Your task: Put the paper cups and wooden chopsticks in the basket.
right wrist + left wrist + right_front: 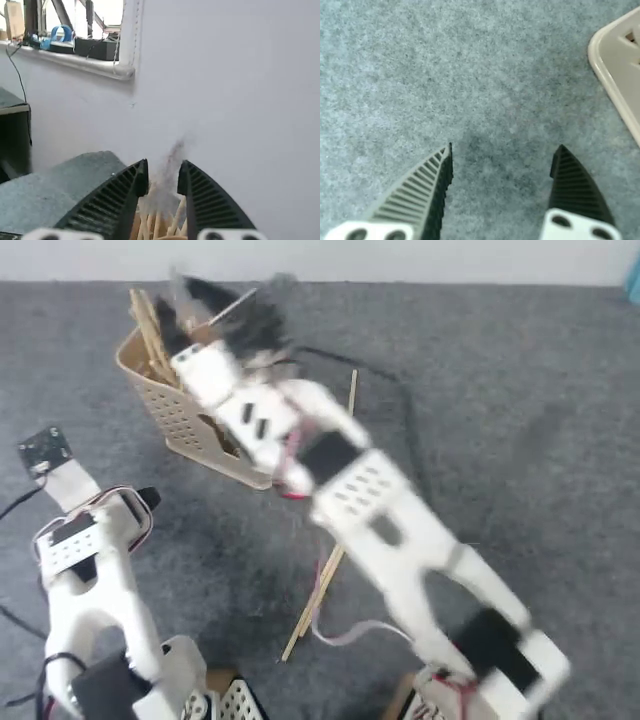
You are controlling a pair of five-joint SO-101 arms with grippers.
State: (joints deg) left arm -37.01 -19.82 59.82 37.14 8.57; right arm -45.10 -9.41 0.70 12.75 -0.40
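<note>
The beige slotted basket (185,420) stands tilted at the back left of the grey carpet, with several wooden chopsticks (150,330) sticking up from its corner. More chopsticks (318,595) lie on the carpet near the middle, and a single one (352,395) lies right of the basket. My right gripper (215,305) hovers blurred over the basket's opening; in the right wrist view the gripper (162,172) faces the white wall with tan chopstick ends (160,222) below it. My left gripper (505,150) is open over bare carpet, close to a basket corner (620,65).
The left arm (90,550) stands at the front left, apart from the basket. A black cable (400,410) runs across the carpet behind the right arm (400,530). Open carpet stretches to the right.
</note>
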